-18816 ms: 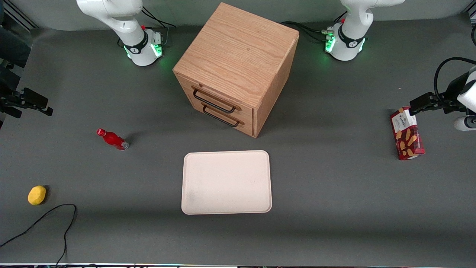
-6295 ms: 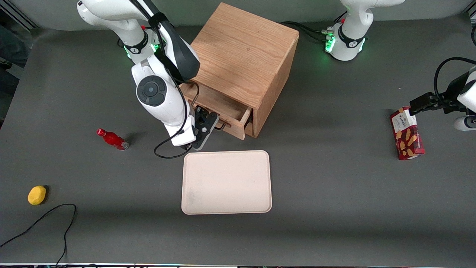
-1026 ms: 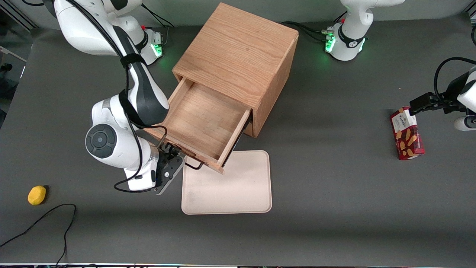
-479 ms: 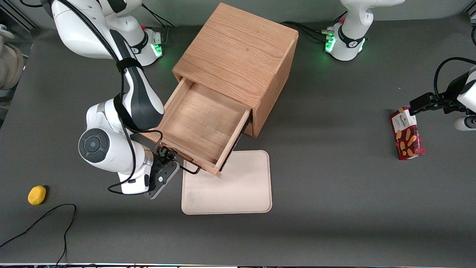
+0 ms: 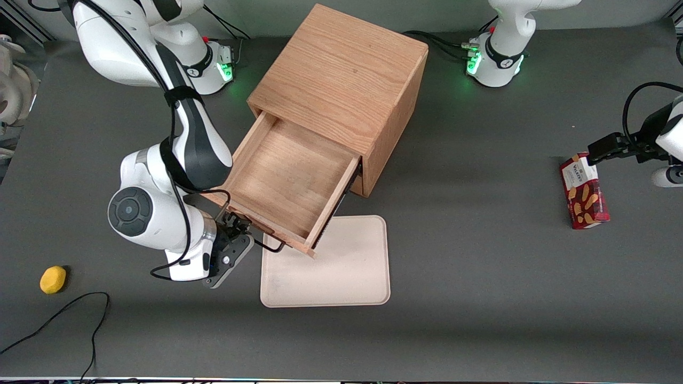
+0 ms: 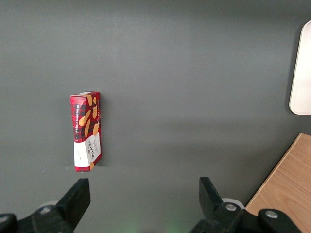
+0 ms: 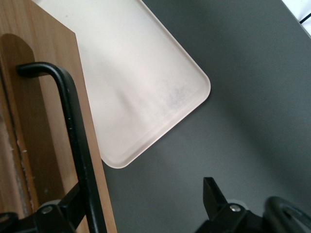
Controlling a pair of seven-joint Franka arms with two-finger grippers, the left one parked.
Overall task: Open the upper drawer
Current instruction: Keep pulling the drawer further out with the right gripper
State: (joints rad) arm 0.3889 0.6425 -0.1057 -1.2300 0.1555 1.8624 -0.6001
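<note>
The oak cabinet [image 5: 341,74] stands mid-table. Its upper drawer [image 5: 288,176] is pulled far out, showing a bare wooden floor, and its front overhangs a corner of the tray. The drawer's thin black handle [image 5: 269,246] sticks out from that front. My right gripper [image 5: 235,229] sits at the handle's end toward the working arm. In the right wrist view the gripper [image 7: 143,199] is open with a wide gap. The handle bar [image 7: 80,155] runs close along one finger [image 7: 73,206], while the other finger [image 7: 214,194] stands well apart over the mat. The lower drawer is hidden under the upper one.
A cream tray [image 5: 341,266] lies on the grey mat in front of the cabinet, nearer the front camera. A yellow lemon [image 5: 53,279] and a black cable [image 5: 64,314] lie toward the working arm's end. A red cookie box [image 5: 582,192] lies toward the parked arm's end.
Over the last second the drawer front has come slightly farther out over the tray. My gripper and wrist have shifted with the handle, a little toward the working arm's end.
</note>
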